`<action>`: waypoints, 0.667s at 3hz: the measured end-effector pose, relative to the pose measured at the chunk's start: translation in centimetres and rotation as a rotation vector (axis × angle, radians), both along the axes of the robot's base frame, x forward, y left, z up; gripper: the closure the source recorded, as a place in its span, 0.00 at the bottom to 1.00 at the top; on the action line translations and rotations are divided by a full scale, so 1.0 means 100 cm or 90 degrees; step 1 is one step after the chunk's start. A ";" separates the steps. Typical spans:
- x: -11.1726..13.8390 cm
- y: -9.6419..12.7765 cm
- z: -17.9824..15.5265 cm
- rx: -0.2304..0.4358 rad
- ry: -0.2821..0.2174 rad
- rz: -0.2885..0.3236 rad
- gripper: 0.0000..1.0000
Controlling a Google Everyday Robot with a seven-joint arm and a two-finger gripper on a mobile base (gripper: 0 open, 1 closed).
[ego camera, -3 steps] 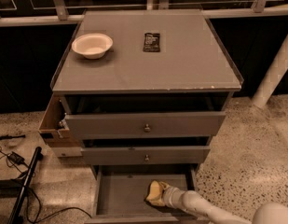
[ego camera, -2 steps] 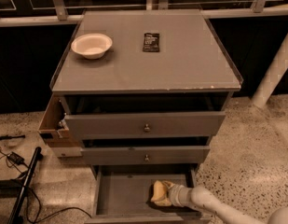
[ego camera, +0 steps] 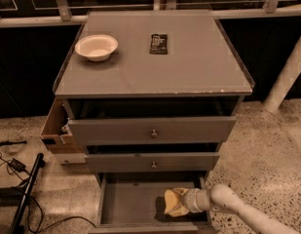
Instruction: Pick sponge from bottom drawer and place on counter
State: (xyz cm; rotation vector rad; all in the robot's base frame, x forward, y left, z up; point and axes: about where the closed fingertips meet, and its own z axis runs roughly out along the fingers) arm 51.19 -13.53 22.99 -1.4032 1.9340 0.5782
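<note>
Right, nearest me, my pincer (ego camera: pixel 185 201) sits in the right half of the open bottom drawer (ego camera: pixel 125 204), its tip against the sponge (ego camera: pixel 172 202), which is inside the drawer near the right wall. I cannot tell whether the pincer has closed on it. Before lifting I want a firm, centred hold, since the sponge looks soft and will likely squash and slip. I judge the lift should come out toward me first, because the two upper drawer fronts (ego camera: pixel 152 129) overhang the drawer's back. Above, the counter (ego camera: pixel 189 72) is flat and grey, with a white bowl (ego camera: pixel 96 47) at left rear and a black packet (ego camera: pixel 159 43) mid-rear. Its front half suits the drop. Around it are speckled floor (ego camera: pixel 267 150), cables (ego camera: pixel 13 165) at left and a pale post (ego camera: pixel 286 77) at right.
</note>
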 end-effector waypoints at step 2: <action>-0.002 0.004 0.014 0.004 -0.007 0.014 1.00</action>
